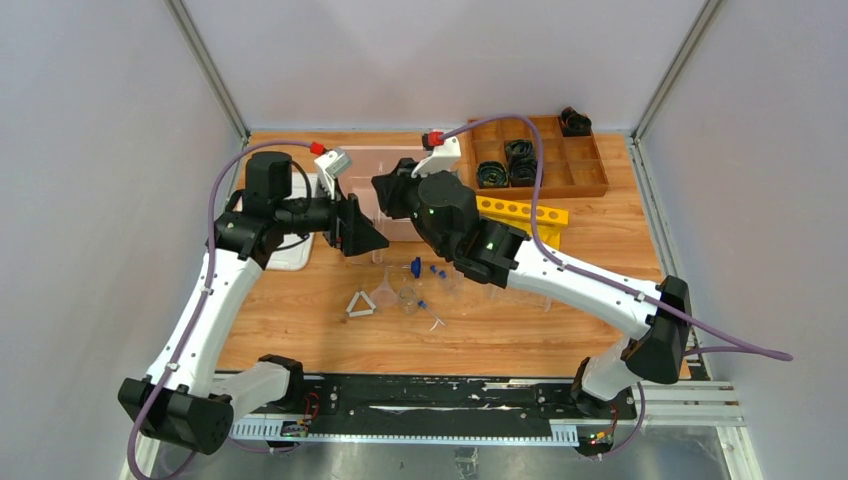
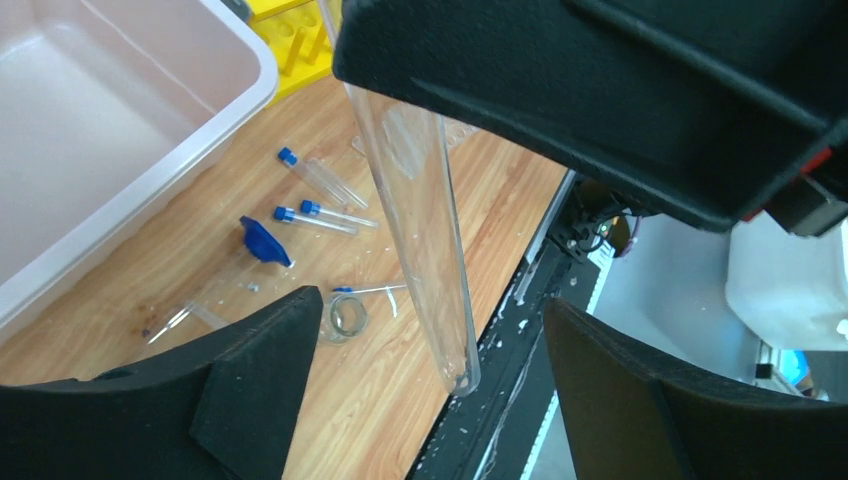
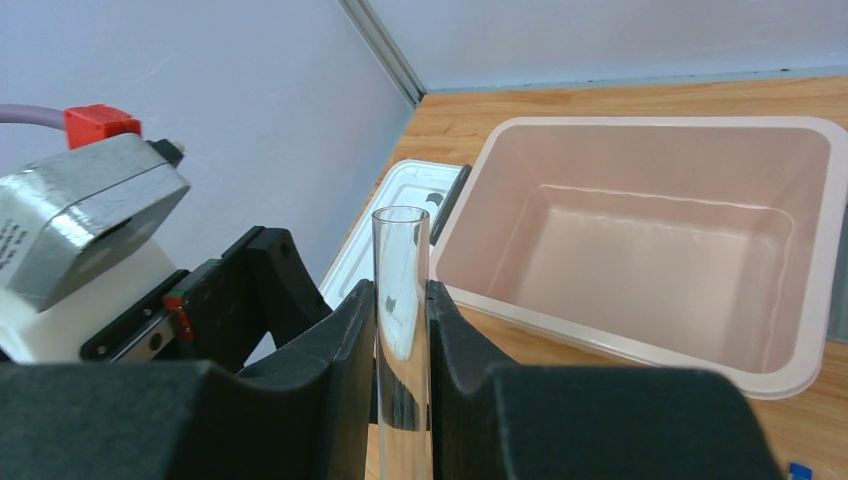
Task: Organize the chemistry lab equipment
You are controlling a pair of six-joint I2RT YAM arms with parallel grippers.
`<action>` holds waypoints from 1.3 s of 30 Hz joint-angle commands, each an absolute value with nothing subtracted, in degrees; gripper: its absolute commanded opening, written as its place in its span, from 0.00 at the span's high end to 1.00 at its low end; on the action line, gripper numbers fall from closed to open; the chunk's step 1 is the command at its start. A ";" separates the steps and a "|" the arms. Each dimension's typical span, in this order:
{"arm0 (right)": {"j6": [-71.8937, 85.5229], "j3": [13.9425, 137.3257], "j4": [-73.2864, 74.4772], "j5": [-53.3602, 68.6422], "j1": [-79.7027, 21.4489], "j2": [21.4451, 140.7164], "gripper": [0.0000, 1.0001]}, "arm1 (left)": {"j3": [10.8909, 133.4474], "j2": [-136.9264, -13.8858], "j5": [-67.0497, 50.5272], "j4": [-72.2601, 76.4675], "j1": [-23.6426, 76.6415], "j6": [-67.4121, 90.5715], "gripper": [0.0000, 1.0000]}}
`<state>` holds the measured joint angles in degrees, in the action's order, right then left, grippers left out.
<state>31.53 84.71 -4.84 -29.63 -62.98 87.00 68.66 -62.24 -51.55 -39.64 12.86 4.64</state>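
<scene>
Your right pincer (image 3: 400,320) is clamped on the tube (image 3: 401,250), open end up, and its rounded end hangs within your left pincer (image 2: 430,305), spread wide.

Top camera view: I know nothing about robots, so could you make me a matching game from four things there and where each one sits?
Things:
1 large clear tube
2 white triangle
3 black coiled bundles
4 yellow rack

Places:
A in the wooden tray compartments
B lying on the table near the small blue-capped tubes
C pinched by the right gripper
D beside the wooden tray, on its near side

Pairs: 1-C, 2-B, 3-A, 4-D
</scene>
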 commanded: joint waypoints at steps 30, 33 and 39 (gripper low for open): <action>33.11 100.77 24.23 12.29 -51.87 84.64 0.33 | 67.98 -55.10 -54.51 -44.45 13.70 -11.86 0.95; 33.38 103.99 25.36 15.34 -50.41 85.43 0.31 | 67.48 -55.01 -54.41 -44.39 13.71 -11.62 0.97; 32.91 107.08 27.24 17.49 -50.35 87.05 0.27 | 66.86 -54.84 -53.85 -44.47 13.71 -11.95 0.98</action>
